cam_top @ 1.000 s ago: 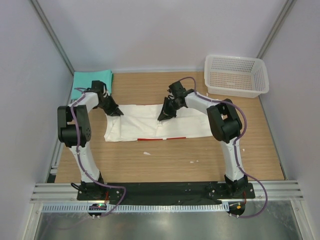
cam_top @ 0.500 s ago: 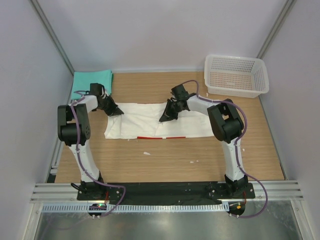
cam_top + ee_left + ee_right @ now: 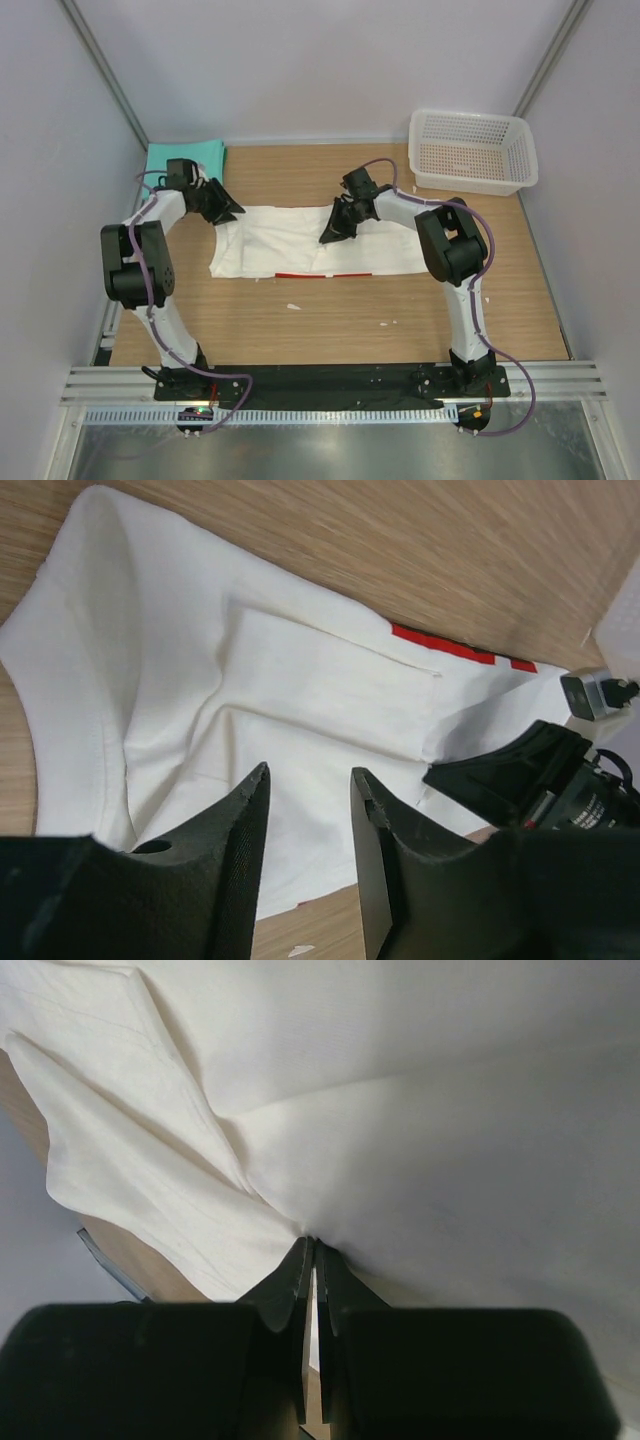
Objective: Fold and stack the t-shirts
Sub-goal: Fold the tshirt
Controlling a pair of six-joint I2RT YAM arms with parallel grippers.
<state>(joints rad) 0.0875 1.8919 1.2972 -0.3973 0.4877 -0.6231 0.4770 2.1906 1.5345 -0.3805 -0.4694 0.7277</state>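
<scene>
**Item 1, white shirt** [image 3: 290, 250]: lies mid-table [image 3: 400, 320], folded into a long band. Its long axis runs left to right between my two arms. A red strip [image 3: 325, 274] of its print shows along the near edge.

**Item 2, my right pincer** [image 3: 312, 1245]: pressed together on a pinch of the white shirt midway across its width, about mid-length. Creases in the cloth run in to the tips.

**Item 3, my left pincer** [image 3: 308, 780]: jaws part-way apart with nothing between them, poised at the shirt's far-left corner. The cloth spreads out ahead and below.

**Item 4, teal shirt** [image 3: 185, 158]: folded, in the table's far-left corner, just beyond my left pincer. My left arm is much the nearer to it.

**Item 5, basket** [image 3: 470, 150]: far right, just beyond the white shirt's right end.

**Note:** as I judge it, the next fold turns on the band's length. The left end is not gripped, so my left pincer would need to take that corner.
</scene>
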